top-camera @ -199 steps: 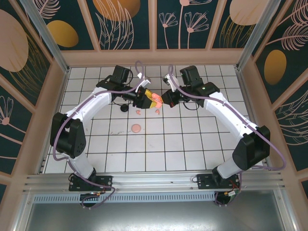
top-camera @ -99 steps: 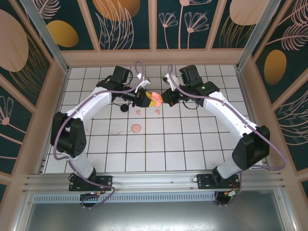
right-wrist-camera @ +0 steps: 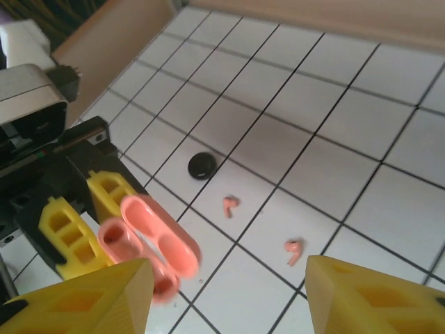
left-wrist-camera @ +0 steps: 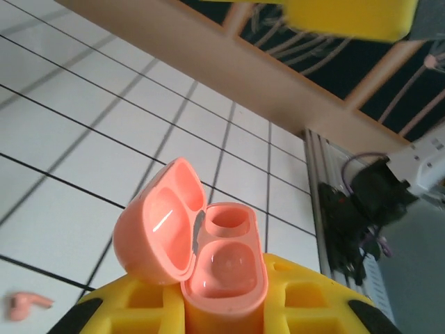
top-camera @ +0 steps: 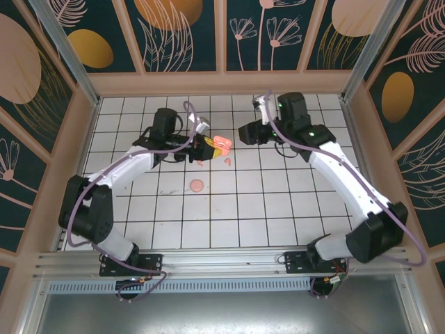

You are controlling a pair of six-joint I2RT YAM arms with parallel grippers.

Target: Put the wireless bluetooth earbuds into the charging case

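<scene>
1. Worktop (top-camera: 278,202): white tiles with dark grid lines, walled on three sides by patterned panels.

2. Left tool (top-camera: 206,147): yellow fingers (left-wrist-camera: 139,309) closed on either side of the charging case, pointing toward the middle of the worktop.

3. Charging case (top-camera: 221,146): coral-pink and glossy, gripped at its lower body in the left tool and held up off the tiles. The hinged lid (left-wrist-camera: 161,233) stands open, tipped to the left in the left wrist view, and both sockets face the camera there.

4. Round coral-pink item (top-camera: 197,185): flat on the worktop nearer the arm bases than the left tool. Its identity cannot be told.

5. Black disc (right-wrist-camera: 201,165): small and round, on a tile just beyond the left tool in the right wrist view.

6. Coral-pink earbuds (top-camera: 201,162): two, lying loose on the tiles outside the case. One is beneath the left tool's tip. The second earbud (top-camera: 227,160) is just right of it, below the case.

7. Right tool (top-camera: 245,132): yellow fingers (right-wrist-camera: 83,299) spread wide with nothing between them, just right of the case and apart from it.
</scene>
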